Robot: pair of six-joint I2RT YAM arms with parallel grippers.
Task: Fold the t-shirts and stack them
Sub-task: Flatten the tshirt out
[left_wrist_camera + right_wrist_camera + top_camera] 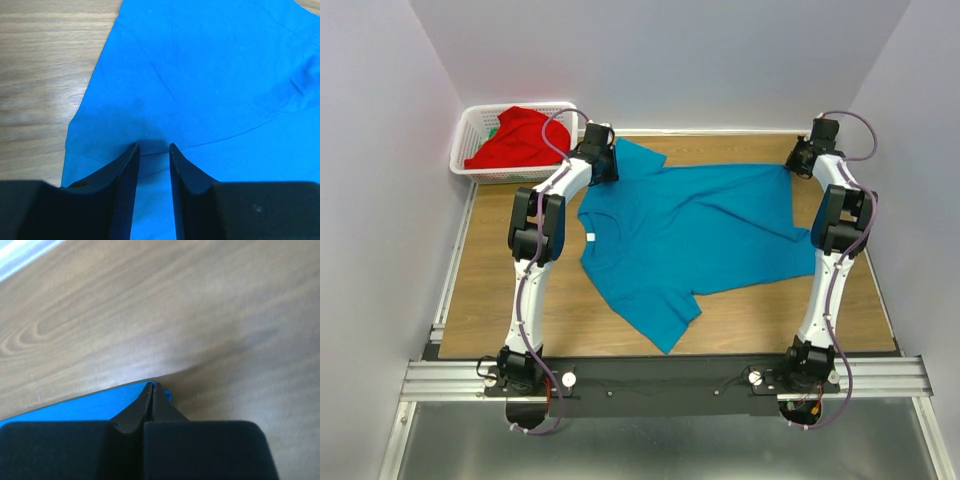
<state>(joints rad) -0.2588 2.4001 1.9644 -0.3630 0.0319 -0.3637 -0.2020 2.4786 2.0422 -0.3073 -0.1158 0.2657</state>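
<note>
The teal-blue t-shirt (690, 235) lies spread on the wooden table, collar to the left. My left gripper (602, 165) is over its far left sleeve. In the left wrist view the gripper (153, 146) is open, its fingers a little apart and low over the blue cloth (210, 75). My right gripper (798, 158) is at the shirt's far right corner. In the right wrist view it (152, 385) is shut, pinching the edge of the blue cloth (75, 407). The bright red t-shirt (515, 140) lies crumpled in the basket.
A white lattice basket (463, 152) stands at the far left corner, beside the left gripper. Bare wooden table (500, 290) shows to the left of and in front of the shirt. Grey walls close in the sides and back.
</note>
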